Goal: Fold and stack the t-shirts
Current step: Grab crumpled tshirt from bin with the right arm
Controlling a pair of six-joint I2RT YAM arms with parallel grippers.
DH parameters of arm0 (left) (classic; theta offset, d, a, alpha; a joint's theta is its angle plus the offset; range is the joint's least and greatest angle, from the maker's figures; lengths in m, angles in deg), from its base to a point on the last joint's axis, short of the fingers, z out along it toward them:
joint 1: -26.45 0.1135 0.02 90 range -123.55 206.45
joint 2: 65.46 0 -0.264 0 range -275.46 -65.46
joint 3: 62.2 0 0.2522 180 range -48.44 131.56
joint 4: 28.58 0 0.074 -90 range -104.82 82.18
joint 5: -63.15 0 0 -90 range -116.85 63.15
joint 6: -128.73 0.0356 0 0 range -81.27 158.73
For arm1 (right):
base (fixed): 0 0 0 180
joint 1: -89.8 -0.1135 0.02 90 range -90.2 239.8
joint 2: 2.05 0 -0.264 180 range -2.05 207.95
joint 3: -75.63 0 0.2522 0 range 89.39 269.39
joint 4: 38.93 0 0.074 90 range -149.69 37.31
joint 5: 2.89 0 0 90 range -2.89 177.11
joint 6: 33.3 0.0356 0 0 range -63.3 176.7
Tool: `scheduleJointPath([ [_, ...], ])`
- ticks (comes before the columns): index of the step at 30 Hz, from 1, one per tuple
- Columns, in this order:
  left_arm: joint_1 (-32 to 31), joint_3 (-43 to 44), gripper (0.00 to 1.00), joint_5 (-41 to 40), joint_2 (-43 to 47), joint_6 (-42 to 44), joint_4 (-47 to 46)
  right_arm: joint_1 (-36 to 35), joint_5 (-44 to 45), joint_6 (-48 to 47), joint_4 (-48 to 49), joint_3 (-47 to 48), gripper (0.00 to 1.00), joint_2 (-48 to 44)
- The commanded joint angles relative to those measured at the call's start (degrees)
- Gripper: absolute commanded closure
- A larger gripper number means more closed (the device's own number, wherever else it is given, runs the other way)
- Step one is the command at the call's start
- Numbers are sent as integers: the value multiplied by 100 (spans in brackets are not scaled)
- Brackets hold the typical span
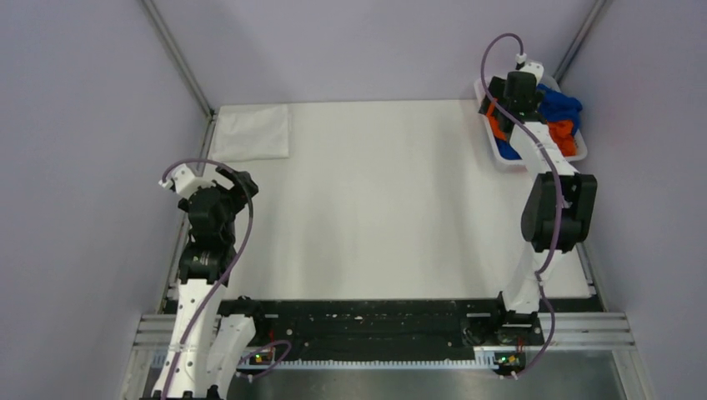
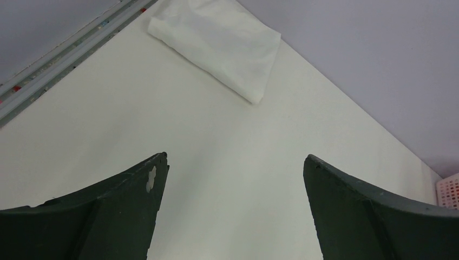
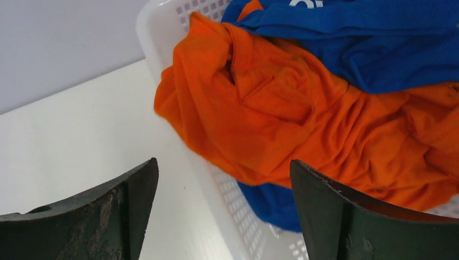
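Note:
A crumpled orange t-shirt (image 3: pixel 303 108) fills a white mesh basket (image 3: pixel 233 211) and spills over its left rim. A blue t-shirt (image 3: pixel 379 49) with white lettering lies behind and under it. In the top view the basket (image 1: pixel 584 152) sits at the table's far right corner with the orange (image 1: pixel 565 133) and blue (image 1: pixel 560 104) cloth inside. My right gripper (image 3: pixel 223 162) hovers open over the basket's left wall, just short of the orange hem, nothing between its fingers. My left gripper (image 2: pixel 235 156) is open and empty above bare table on the left (image 1: pixel 238 179).
A folded white cloth (image 1: pixel 253 132) lies flat at the far left corner, ahead of the left gripper (image 2: pixel 222 43). Grey walls and metal rails close in the table on the left, back and right. The basket touches the right wall.

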Motion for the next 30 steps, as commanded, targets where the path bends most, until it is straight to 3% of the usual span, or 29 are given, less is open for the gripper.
scheduleJointPath([
  [1,12,-92,1,97,41,163,-495,246,88,-171,32,1108,12,888],
  [6,16,-433,1,779,174,315,-1116,488,-581,150,356,1670,16,1689],
  [11,16,-530,1,860,225,320,-1260,517,-1008,150,608,1848,20,2027],
  [13,13,-509,1,940,232,324,-1287,526,-1094,215,693,1853,38,2105],
  [16,16,-440,1,927,278,345,-1192,534,-975,473,719,1796,80,2037],
  [19,14,-426,1,845,339,317,-1112,540,-1043,561,880,1590,100,1657],
  [30,14,-449,1,1111,570,113,-901,527,-911,352,1236,689,100,-824],
])
